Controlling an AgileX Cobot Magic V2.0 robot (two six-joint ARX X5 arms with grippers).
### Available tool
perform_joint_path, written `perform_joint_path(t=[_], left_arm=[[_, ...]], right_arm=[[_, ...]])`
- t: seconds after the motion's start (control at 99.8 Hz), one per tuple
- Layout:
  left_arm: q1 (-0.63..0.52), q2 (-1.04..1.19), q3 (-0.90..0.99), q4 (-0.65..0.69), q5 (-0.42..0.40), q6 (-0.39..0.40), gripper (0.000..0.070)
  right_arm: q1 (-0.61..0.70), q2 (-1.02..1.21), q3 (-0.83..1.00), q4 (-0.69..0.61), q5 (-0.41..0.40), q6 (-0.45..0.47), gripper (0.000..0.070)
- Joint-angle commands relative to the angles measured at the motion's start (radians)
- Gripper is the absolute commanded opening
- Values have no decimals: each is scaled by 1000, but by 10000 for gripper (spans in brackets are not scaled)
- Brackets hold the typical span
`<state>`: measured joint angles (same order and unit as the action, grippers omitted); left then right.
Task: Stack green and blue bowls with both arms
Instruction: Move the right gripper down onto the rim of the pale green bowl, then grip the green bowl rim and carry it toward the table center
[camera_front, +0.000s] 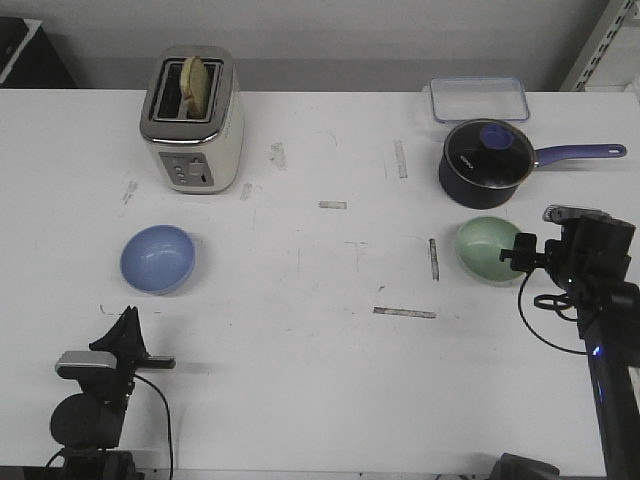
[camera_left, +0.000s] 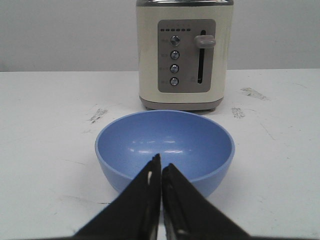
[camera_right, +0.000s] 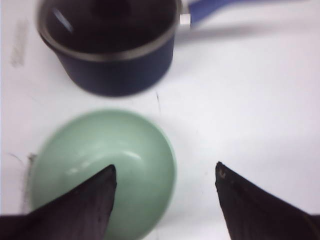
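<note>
The periwinkle blue bowl (camera_front: 157, 259) stands upright on the white table at the left, in front of the toaster; it also shows in the left wrist view (camera_left: 165, 145). My left gripper (camera_front: 127, 318) (camera_left: 161, 168) is shut and empty, a little short of the bowl's near side. The pale mint green bowl (camera_front: 485, 247) (camera_right: 100, 160) stands at the right, in front of the saucepan. My right gripper (camera_front: 514, 257) (camera_right: 165, 172) is open over the bowl's right rim, one finger above its inside, the other outside above the table.
A cream toaster (camera_front: 193, 120) (camera_left: 185, 55) with bread in it stands at the back left. A dark navy saucepan (camera_front: 485, 162) (camera_right: 110, 50) with a long handle stands just behind the green bowl. A clear lidded container (camera_front: 478, 98) lies at the back right.
</note>
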<state>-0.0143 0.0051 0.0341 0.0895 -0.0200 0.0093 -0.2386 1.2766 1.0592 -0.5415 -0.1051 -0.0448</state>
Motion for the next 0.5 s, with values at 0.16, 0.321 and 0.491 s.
perform_joint_path(t=[0.16, 0.321, 0.491], left_arm=[[1, -2, -21, 9, 2, -2, 1], [1, -2, -21, 10, 2, -2, 1], [1, -2, -21, 9, 2, -2, 1]], right_arm=[[-21, 200, 15, 35, -31, -35, 431], [-21, 276, 15, 48, -31, -35, 398], [-21, 293, 14, 59, -30, -35, 100]])
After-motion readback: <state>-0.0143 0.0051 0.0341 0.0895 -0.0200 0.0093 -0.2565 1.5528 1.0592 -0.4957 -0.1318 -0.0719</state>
